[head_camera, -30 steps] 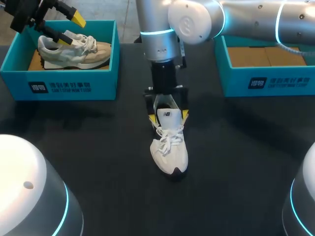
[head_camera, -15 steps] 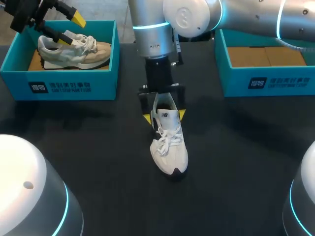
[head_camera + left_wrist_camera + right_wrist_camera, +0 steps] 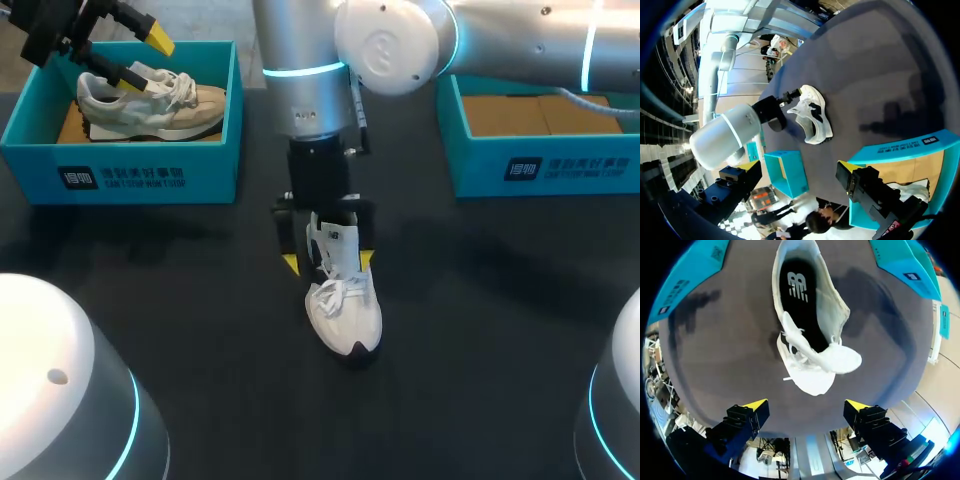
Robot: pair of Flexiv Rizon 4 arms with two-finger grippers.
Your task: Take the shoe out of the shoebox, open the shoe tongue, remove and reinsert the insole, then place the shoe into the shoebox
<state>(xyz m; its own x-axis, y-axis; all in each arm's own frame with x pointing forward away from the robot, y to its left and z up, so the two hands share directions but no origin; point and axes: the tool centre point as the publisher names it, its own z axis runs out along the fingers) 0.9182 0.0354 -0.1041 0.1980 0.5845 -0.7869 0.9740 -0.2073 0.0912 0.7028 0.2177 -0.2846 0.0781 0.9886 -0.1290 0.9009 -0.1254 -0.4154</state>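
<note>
Right tool (image 3: 327, 261) raised above white shoe (image 3: 345, 310), spread wide, black insole (image 3: 799, 305) seen only by wrist view

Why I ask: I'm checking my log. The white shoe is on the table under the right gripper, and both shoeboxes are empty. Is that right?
Not both: the head view shows a beige shoe in the left shoebox; only the right shoebox looks empty. The white shoe is on the table under the right gripper.

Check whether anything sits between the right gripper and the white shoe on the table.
Nothing visible does. The right gripper hangs open directly above the white shoe, over its heel end, and the shoe's opening faces it with only its own tongue and laces across the front.
</note>
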